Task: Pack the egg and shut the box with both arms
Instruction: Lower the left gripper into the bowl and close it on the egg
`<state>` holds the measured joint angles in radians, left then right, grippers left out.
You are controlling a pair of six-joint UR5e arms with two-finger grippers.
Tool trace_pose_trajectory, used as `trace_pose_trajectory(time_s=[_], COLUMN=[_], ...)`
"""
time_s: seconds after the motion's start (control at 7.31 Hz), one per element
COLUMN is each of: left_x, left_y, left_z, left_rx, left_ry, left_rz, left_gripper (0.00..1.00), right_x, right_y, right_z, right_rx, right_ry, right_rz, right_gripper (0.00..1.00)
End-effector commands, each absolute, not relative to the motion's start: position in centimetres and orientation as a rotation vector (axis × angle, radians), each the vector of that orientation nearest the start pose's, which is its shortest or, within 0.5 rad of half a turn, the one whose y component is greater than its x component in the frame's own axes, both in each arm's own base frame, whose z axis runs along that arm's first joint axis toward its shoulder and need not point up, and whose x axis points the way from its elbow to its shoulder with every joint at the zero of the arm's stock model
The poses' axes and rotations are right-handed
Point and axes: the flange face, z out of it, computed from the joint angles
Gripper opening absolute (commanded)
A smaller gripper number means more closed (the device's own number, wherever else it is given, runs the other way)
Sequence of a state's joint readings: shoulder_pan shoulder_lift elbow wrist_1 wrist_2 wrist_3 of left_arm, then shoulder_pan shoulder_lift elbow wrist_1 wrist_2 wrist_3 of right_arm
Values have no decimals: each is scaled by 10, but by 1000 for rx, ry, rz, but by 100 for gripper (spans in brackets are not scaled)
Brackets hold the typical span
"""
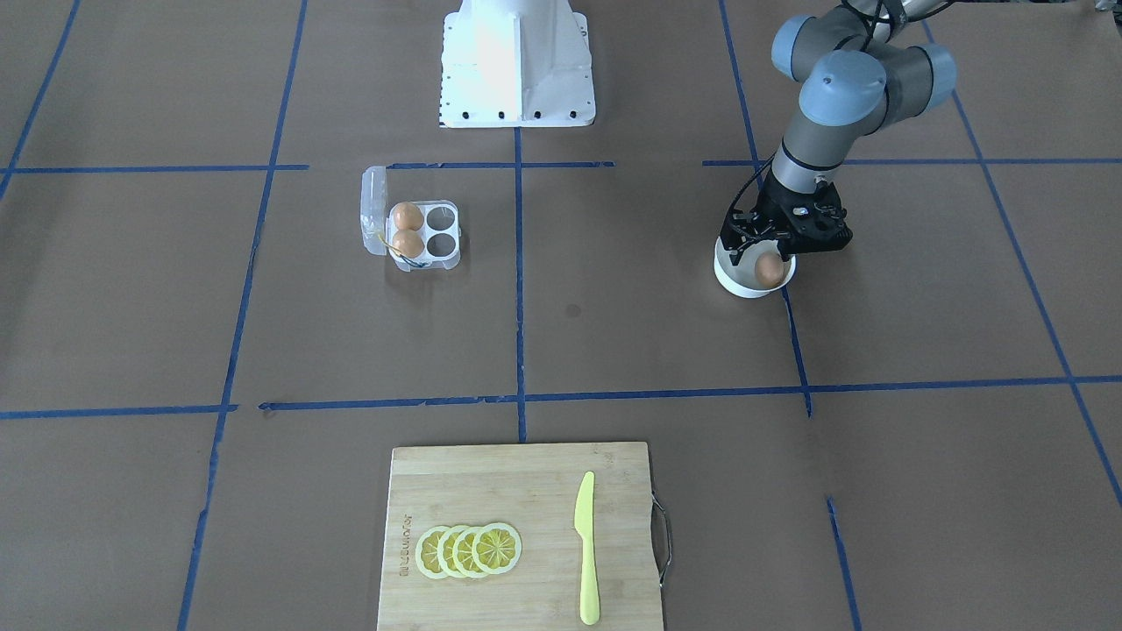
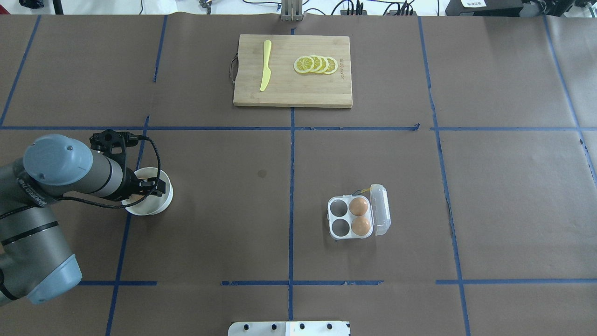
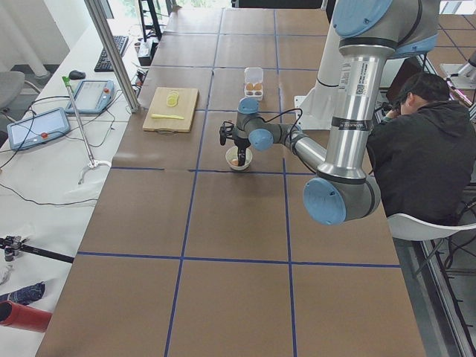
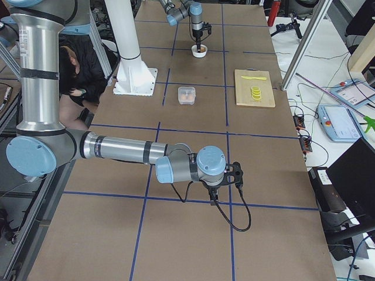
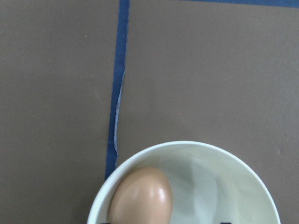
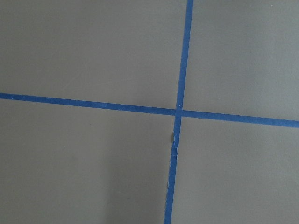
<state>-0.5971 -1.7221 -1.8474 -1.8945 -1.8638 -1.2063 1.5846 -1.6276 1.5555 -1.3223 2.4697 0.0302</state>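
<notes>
Two eggs sit in the box, in the cups beside its lid; 2 cups empty, lid open. Third egg lies in the white bowl, well apart on robot's left, w/ left gripper low over it. Fingers are spread open, no grip evident. Left to do, I judge: pick, carry, seat egg, shut lid. Left wrist cam shows egg against bowl's wall; overhead the arm mostly hides it. Right gripper shows only in right-side view, well apart from box; fingers: wide open.

Left tool agape (right tool hovering).
</notes>
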Motion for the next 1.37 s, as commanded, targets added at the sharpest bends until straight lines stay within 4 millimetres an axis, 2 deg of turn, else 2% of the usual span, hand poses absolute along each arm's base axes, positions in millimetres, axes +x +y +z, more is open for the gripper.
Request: trace_pose_trajectory(time_s=[0.0,0.27,0.41,0.55,0.96,1.23], left_x=[406,407,412,419,418,417], left_y=[-403,-403,-403,-408,-408,-408], left_z=[419,417,424,419,416,416], left_rx=[101,102,94,98,101,102], left_ry=[794,797,787,790,794,795], left_rz=[-109,-108,-104,-104,-105,-104], left_gripper=[83,83,83,83,76,76], right_x=[62,62,62,62,62,62], right_y=[-475,-475,-476,-475,-476,-475], right_z=[659,659,659,659,658,659], right_rx=[157,157,157,157,158,157], right_ry=[-898,-898,-898,-898,-898,-898], right_rz=[-38,-38,-38,-38,-39,-38], right_gripper=[100,100,100,100,100,100])
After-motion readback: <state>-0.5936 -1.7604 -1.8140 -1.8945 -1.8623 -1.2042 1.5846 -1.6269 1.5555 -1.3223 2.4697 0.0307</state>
